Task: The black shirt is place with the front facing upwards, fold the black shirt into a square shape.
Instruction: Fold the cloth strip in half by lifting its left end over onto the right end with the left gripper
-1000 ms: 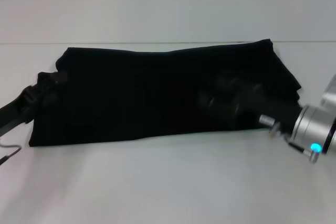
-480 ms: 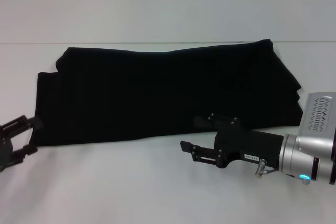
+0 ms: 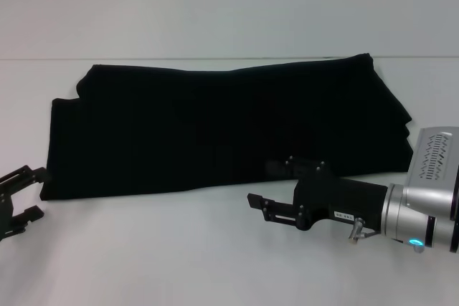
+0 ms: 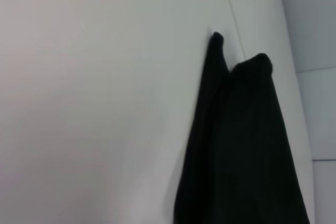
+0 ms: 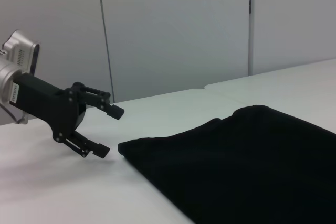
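**Shirt folded into a long band, both pincers free**

We see the black shirt (image 3: 222,130) lying flat across the white counter (image 3: 215,263). Our left pincer (image 3: 20,195) and right pincer (image 3: 269,185) hover open, empty, beside its near edge. A shallow grasp could unravel the layers.

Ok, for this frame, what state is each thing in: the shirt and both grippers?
black shirt: lying flat on the table, folded into a long band, plain black side up, no lettering showing, not yet square.
left gripper: open, empty, just off the shirt's left end.
right gripper: open, empty, beside the shirt's near edge, over bare table.
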{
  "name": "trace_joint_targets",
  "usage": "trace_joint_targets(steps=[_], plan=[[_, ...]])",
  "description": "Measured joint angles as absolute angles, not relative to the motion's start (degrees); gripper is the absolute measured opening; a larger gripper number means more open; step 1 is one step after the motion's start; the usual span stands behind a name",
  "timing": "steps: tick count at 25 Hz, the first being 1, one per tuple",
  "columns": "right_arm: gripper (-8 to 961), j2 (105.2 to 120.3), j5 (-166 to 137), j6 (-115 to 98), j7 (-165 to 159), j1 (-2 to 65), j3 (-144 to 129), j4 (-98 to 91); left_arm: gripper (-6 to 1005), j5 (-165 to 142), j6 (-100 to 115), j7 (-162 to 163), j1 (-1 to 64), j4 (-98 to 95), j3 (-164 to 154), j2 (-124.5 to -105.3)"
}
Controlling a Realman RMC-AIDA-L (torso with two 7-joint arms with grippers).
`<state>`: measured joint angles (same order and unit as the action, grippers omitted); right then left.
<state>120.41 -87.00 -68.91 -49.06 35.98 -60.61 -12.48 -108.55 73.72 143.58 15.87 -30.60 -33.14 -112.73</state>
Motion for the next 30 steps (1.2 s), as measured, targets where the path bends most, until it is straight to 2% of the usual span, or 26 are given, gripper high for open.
trace_joint_targets(steps=[15,30], plan=[[749,120.48,-87.1,-68.79,-49.04,36.21,-62.31,-12.48,877,-108.26,69.22,144.56,17.8,-28.66,-33.13,-112.86],[749,120.5,-86.92,-68.95,-49.11,36.02,-62.32,-12.48,872,-110.37,65.04,144.06,23.37,-26.36,-33.9,-112.87]])
